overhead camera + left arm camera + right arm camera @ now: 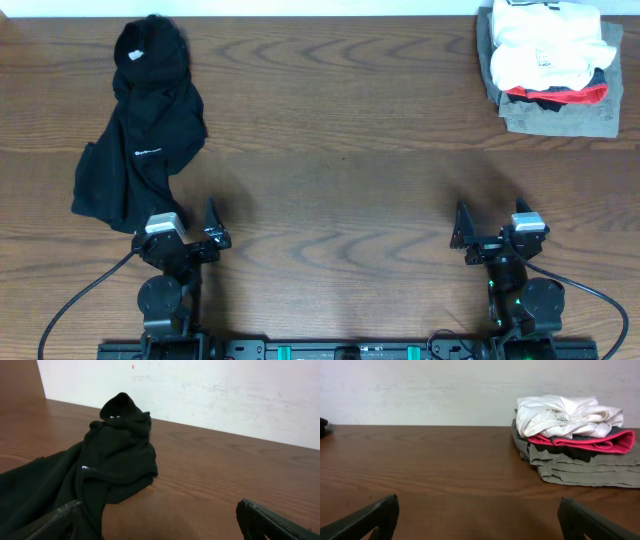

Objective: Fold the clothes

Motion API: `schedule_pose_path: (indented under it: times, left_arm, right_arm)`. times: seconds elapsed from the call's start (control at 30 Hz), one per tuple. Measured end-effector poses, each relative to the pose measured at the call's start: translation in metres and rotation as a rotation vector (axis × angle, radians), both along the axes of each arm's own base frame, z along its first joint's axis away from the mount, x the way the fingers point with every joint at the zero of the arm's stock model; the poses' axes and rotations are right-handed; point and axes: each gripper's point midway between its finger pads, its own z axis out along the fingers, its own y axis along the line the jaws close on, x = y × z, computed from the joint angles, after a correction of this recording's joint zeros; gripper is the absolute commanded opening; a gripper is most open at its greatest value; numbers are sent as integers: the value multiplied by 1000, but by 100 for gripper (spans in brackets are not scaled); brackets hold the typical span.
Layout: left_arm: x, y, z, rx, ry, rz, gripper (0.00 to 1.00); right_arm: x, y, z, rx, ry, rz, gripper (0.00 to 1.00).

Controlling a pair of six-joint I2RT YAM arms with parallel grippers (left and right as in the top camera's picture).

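The black T-shirt (140, 130) lies crumpled in a long heap at the table's back left, with a small white neck label near its far end and small white text at its middle. In the left wrist view the shirt (112, 460) fills the left half, its near edge beside my left finger. My left gripper (190, 228) is open and empty at the front left, just in front of the shirt's near end, and it also shows in its own view (160, 525). My right gripper (492, 230) is open and empty at the front right, over bare wood (480, 520).
A stack of clothes sits at the back right corner: a white garment with a grey print (545, 45) on top, a red-edged dark layer (560, 96), and a grey folded garment (555, 118) below. The stack shows in the right wrist view (575, 440). A white wall stands behind the table.
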Motion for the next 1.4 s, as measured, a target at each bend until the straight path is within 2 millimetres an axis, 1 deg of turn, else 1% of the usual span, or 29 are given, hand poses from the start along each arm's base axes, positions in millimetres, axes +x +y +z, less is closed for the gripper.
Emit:
schedule_pose_path:
  times: [0.27,0.7,0.8,0.9,0.97,1.07,1.23,1.33,1.4]
  left_arm:
    - [0,0,0,0,0,0,98]
    - [0,0,0,-1,6,0,98]
    - [0,0,-6,-2,41,1,98]
    - [1,0,-16,-5,112,1,98]
    - [3,0,-14,-7,147,1,98]
    - [11,1,2,-10,190,1,98]
    - [29,2,36,-16,292,3,98]
    - [39,2,48,-21,396,3,98]
    - [45,2,53,-25,474,2,98]
  right_arm:
    - [0,0,4,1,-17,0,99]
    - [1,2,31,9,-125,13,99]
    - [3,4,30,9,-117,21,99]
    - [8,8,26,7,-68,42,99]
    - [12,10,30,5,-38,51,99]
    - [22,13,48,-5,-6,64,99]
    - [57,24,89,-19,57,116,99]
    - [84,37,103,-14,128,181,99]
    - [101,44,106,-7,178,220,99]
